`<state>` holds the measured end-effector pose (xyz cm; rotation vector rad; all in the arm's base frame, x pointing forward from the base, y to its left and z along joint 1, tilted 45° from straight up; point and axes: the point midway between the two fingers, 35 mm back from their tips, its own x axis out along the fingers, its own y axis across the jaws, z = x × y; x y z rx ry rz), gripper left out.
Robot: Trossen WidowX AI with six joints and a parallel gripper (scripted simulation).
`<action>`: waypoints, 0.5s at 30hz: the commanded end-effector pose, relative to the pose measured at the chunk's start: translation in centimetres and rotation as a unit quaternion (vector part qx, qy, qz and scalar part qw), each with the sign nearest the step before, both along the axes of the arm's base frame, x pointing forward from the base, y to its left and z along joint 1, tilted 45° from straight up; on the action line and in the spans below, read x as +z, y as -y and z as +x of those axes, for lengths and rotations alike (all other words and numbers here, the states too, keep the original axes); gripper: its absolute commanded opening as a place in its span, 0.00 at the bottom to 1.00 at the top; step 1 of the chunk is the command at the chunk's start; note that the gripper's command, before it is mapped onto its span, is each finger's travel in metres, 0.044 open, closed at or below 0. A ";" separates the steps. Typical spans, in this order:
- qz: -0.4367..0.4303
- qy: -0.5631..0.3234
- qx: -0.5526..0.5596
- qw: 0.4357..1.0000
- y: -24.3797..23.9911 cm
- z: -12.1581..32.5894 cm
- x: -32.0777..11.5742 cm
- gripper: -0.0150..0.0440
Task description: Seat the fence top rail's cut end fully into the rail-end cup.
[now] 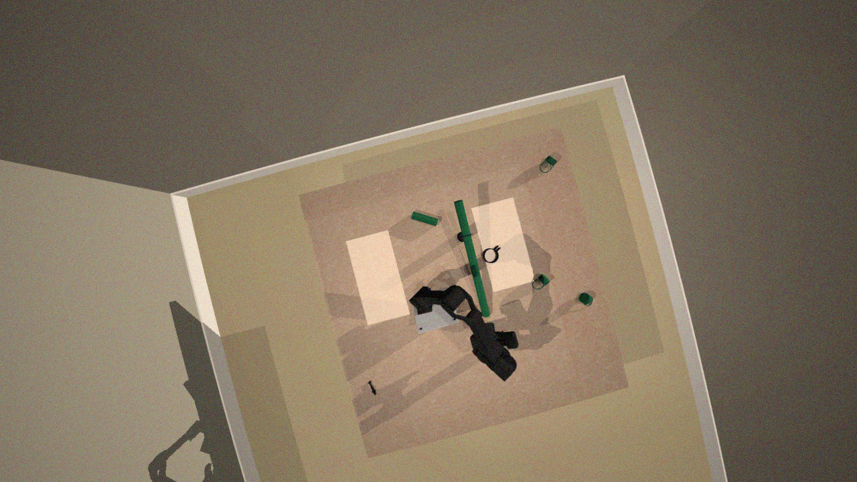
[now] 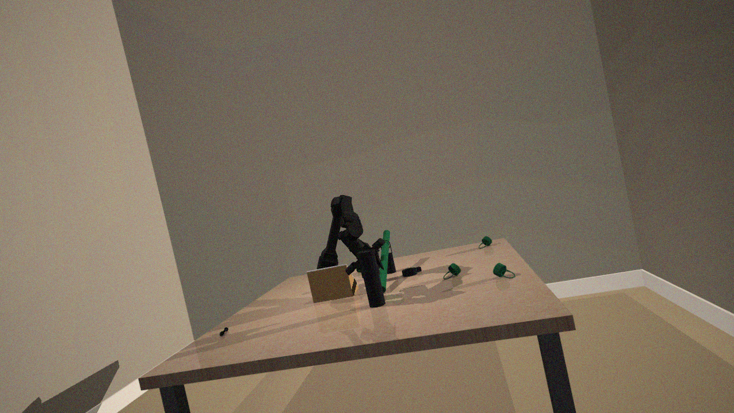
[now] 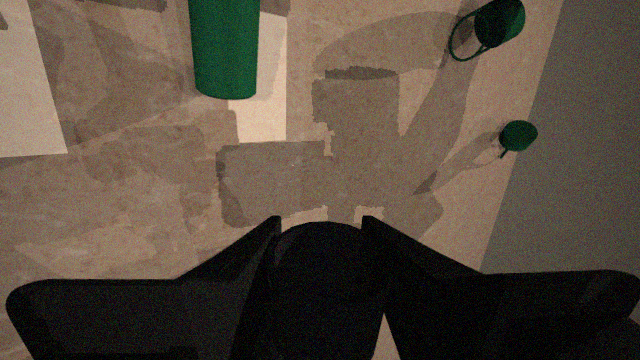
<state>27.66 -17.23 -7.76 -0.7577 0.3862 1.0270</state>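
The green rail point(image 1: 479, 287) point(image 2: 385, 251) point(image 3: 225, 50) passes through the black loop cap point(image 1: 460, 237) on its small post. Its cut end shows bare in the wrist view, up and left of my fingers, with nothing around it. The big black post point(image 2: 374, 287) stands upright just beyond that end. My gripper point(image 3: 321, 224) is shut on the black rail-end cup point(image 3: 320, 270), a dark cylinder between both fingers, apart from the rail. The cup's mouth is barely visible. The brace band and post cap are too dark to tell apart from the arm.
A black ring clamp point(image 1: 491, 256) point(image 2: 409, 272) lies right of the rail. Green looped caps point(image 1: 542, 280) point(image 1: 585, 298) point(image 1: 550, 161) lie farther right. A short green piece point(image 1: 424, 218) is left of the rail. A box point(image 2: 331, 284) stands beside the arm; a small black bolt point(image 1: 371, 387) lies at left.
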 end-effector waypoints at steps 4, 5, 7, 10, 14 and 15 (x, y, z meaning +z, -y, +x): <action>0.000 0.000 0.000 1.000 0.0 0.0 0.0 0.48; 0.000 0.000 0.000 1.000 0.0 0.0 0.0 0.52; 0.000 0.000 0.000 1.000 0.0 0.0 0.0 0.61; 0.000 0.001 0.001 1.000 0.0 0.0 0.2 0.74; 0.000 0.001 0.002 1.000 0.0 0.0 1.5 0.92; 0.000 0.001 0.002 1.000 0.0 0.0 2.0 0.97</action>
